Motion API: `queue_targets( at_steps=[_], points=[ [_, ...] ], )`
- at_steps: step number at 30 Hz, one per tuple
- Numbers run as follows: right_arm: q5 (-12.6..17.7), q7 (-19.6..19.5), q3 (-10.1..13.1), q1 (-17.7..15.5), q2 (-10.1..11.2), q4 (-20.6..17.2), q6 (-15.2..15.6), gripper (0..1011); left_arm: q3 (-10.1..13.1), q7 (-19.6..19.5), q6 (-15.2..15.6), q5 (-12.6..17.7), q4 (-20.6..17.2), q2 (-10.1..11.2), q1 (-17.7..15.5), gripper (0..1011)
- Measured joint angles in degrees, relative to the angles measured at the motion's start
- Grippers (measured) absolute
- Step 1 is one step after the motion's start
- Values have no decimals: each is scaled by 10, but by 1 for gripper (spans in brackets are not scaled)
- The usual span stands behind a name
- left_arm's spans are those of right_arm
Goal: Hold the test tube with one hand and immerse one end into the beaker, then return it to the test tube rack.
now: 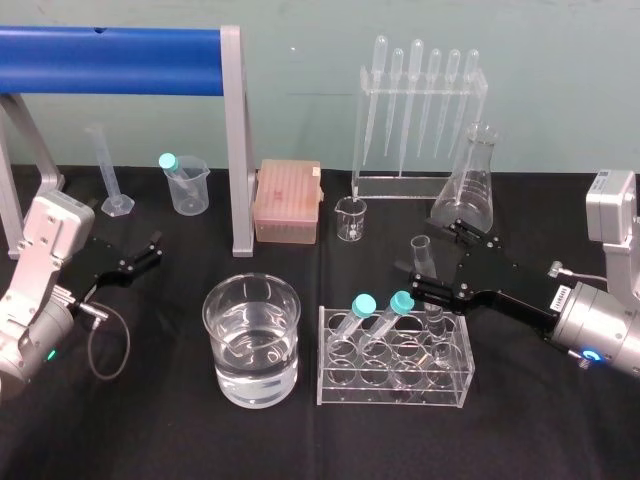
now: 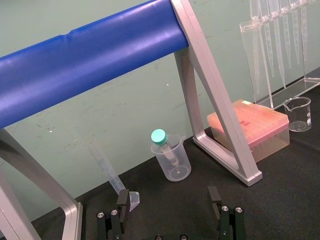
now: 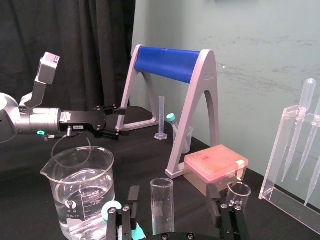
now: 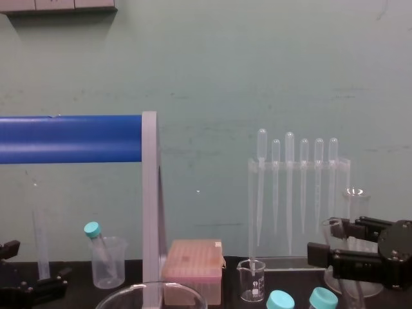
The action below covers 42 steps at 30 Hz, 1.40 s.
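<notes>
Right tool (image 1: pixel 424 252) straddles the test tube (image 3: pixel 161 202), fingers spread, unpinched; the tube stands in the test tube rack (image 1: pixel 330 385). Dipping in the beaker (image 1: pixel 222 320) seems undone. Left tool (image 1: pixel 140 258) idles, spread.

Left arm (image 1: pixel 30 310), left of the pink box (image 1: pixel 288 200): silver-grey rounded casing, boxy grey block (image 1: pixel 58 228) on top, small green light (image 1: pixel 50 353), thin grey cable (image 1: pixel 100 360) looping off it. Left gripper (image 1: pixel 153 249): matte black, slim flat fingers, silver screw heads (image 2: pixel 114 213) at their bases. Right arm (image 1: pixel 605 335), right of the pink box: same silver casing, blue light (image 1: pixel 590 355), white printed label (image 1: pixel 560 296). Right gripper (image 1: pixel 425 257): black, angular plates.
</notes>
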Motion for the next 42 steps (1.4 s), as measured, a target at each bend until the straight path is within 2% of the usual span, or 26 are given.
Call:
queue_targets(
  at_steps=[2, 8, 9, 13, 18, 20, 24, 39, 42],
  points=[
    [0, 0, 0, 0, 0, 0, 0, 863, 0, 0, 0, 0, 0, 0, 0, 1000],
    [0, 0, 0, 0, 0, 0, 0, 651, 0, 0, 0, 0, 0, 0, 0, 1000],
    [0, 0, 0, 0, 0, -1, 0, 651, 0, 0, 0, 0, 0, 0, 0, 1000],
    [0, 0, 0, 0, 0, -1, 0, 489, 0, 0, 0, 0, 0, 0, 0, 1000],
    [1, 0, 0, 0, 0, -1, 0, 349, 0, 0, 0, 0, 0, 0, 0, 1000],
    [1, 0, 0, 0, 0, -1, 0, 255, 0, 0, 0, 0, 0, 0, 0, 1000],
    [1, 0, 0, 0, 0, -1, 0, 226, 0, 0, 0, 0, 0, 0, 0, 1000],
    [1, 0, 0, 0, 0, -1, 0, 226, 0, 0, 0, 0, 0, 0, 0, 1000],
    [9, 1, 6, -2, 0, -3, 1, 226, 0, 0, 0, 0, 0, 0, 0, 1000]
  ],
)
